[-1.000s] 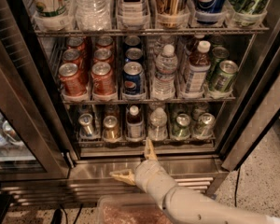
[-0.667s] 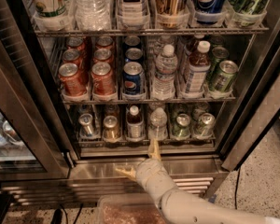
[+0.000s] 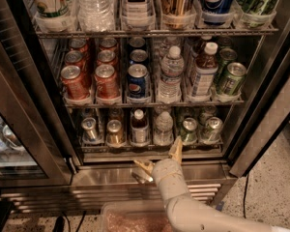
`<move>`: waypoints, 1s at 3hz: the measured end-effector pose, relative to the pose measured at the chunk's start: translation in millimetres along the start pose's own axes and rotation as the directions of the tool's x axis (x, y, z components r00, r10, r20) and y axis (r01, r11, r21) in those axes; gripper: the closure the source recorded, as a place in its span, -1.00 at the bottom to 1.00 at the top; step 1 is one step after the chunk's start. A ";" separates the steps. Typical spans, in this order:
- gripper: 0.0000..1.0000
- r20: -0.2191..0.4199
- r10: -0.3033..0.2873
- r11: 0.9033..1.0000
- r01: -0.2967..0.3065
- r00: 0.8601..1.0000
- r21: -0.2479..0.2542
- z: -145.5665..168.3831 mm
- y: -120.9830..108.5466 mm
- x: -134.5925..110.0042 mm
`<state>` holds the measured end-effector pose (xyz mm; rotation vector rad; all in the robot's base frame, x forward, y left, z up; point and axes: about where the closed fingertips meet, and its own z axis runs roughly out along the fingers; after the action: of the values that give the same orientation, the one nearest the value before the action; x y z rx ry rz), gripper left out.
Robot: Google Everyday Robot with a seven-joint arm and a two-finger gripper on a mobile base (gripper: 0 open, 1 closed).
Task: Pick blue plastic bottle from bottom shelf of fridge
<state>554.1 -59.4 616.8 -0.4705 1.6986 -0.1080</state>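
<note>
The fridge (image 3: 261, 105) stands open in front of me. On its bottom shelf (image 3: 150, 148) the blue plastic bottle (image 3: 139, 128) stands upright in the third lane from the left, with a white cap, dark contents and a pale label. My gripper (image 3: 159, 157) is open and empty, just below and in front of the shelf's edge, over the steel sill. One finger (image 3: 176, 150) points up toward the shelf and the other (image 3: 144, 166) points left. The gripper is below and slightly right of the bottle, not touching it.
A small clear water bottle (image 3: 163, 128) stands right of the blue bottle, with a gold can (image 3: 114, 132) on its left and green cans (image 3: 188, 130) further right. The rack above holds red cans (image 3: 75, 81), Pepsi cans (image 3: 137, 80), a ribbed water bottle (image 3: 171, 75) and a larger dark bottle (image 3: 204, 71). The glass door (image 3: 14, 129) hangs open at left.
My gripper has moved to the right along the sill and stays open. The bottles and cans have not moved.
</note>
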 end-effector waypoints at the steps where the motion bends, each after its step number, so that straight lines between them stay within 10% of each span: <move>1: -1.00 0.000 0.000 1.000 0.000 1.000 0.000 0.0 0.1 0.0; 3: -0.80 0.026 0.050 0.999 -0.051 0.998 0.010 -3.8 22.4 0.6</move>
<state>544.9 -39.9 609.5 -0.4189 1.6824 -0.0738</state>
